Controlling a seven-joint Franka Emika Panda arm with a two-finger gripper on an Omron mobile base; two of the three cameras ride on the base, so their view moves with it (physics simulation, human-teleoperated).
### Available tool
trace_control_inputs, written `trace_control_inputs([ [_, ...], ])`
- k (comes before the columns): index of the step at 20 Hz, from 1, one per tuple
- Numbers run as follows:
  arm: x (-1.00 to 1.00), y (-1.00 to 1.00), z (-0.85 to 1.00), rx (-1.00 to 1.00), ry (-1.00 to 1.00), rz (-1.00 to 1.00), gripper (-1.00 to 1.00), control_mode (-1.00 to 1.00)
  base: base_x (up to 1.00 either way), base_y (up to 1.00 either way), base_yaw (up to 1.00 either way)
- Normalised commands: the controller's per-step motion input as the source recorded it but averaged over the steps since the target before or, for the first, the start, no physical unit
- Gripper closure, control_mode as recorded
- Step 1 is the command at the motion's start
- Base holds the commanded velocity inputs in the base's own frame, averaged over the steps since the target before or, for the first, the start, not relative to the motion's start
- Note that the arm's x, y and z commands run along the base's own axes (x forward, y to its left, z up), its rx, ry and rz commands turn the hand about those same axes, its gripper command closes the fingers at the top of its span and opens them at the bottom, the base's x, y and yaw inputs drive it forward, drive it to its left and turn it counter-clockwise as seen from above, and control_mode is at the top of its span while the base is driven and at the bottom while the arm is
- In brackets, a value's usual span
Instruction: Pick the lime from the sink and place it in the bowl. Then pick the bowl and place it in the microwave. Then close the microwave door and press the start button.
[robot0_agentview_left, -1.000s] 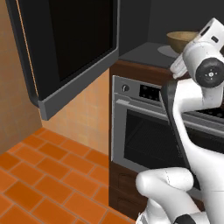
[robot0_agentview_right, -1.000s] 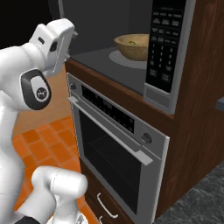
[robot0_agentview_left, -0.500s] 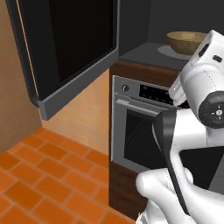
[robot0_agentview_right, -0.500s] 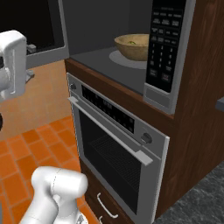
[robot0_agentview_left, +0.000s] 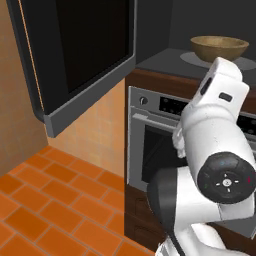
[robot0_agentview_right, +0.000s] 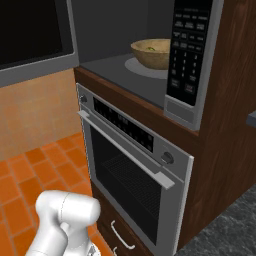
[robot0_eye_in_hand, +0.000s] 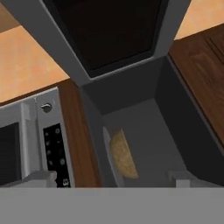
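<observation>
The fingers (robot0_eye_in_hand: 111, 177) stood wide apart and held nothing, their tips low in the hand view, which suited an arm free for the next job. Beyond them lay the open microwave (robot0_eye_in_hand: 144, 109). Below it sat the steel oven (robot0_agentview_right: 135, 180). The bowl (robot0_agentview_right: 152, 52) rested on the pale plate (robot0_agentview_right: 142, 67) deep in the cavity, a speck of green in it that was probably the lime (robot0_agentview_right: 150, 48). The microwave door (robot0_agentview_left: 85, 55) hung swung wide to the left, so closing it looked like the step in hand.

Lime (robot0_agentview_right: 150, 48) mostly hidden by bowl (robot0_agentview_right: 152, 53) rim, perhaps just green speck.
</observation>
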Motion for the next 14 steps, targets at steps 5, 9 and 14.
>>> trace_control_inputs([
  [5, -0.07, 0.92, -0.29, -0.13, 0.04, 0.00, -1.00, -1.00, 0.00, 0.00, 0.00],
  [9, 0.21, 0.88, -0.56, -0.24, 0.00, 0.00, -1.00, -1.00, 0.00, 0.00, 0.00],
  [14, 0.07, 0.80, -0.68, -0.13, 0.00, 0.00, -1.00, -1.00, 0.00, 0.00, 0.00],
])
